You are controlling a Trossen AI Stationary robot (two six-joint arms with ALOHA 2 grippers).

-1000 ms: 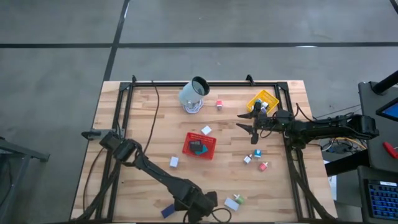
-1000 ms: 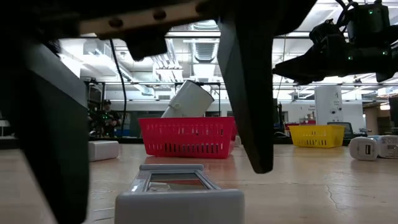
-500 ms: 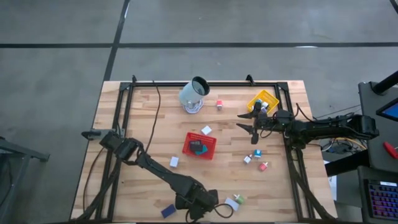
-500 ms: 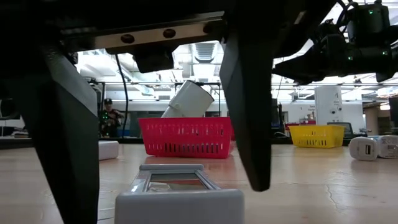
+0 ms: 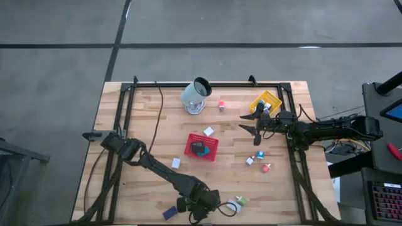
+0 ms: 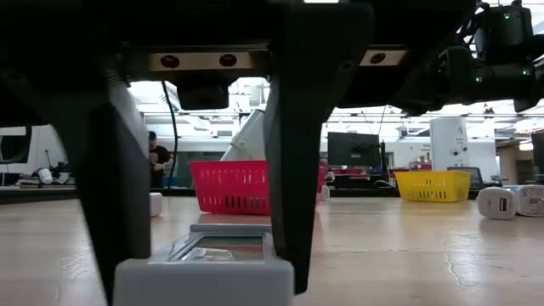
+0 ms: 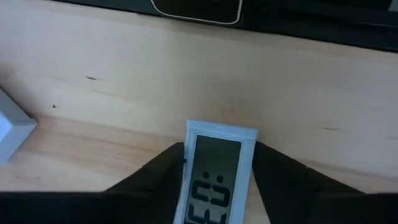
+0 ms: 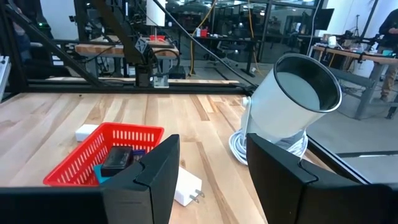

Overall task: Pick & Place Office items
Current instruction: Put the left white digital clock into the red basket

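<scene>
Down at the near edge of the table [image 5: 151, 113], the left gripper [image 7: 214, 186] has its two dark fingers [image 7: 277, 180] pressed against both long sides of a small white clock [image 7: 219, 177] with a grey display; the clock lies flat on the wood. Over by the yellow tray [image 5: 265, 102], the right gripper [image 5: 252, 123] hangs above the table with its fingers [image 8: 283, 171] apart, holding nothing.

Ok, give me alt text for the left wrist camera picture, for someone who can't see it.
The left gripper has its two dark fingers against either side of a small white digital clock with a grey display, lying flat on the pale wooden table. A corner of another white item shows at one edge.
</scene>
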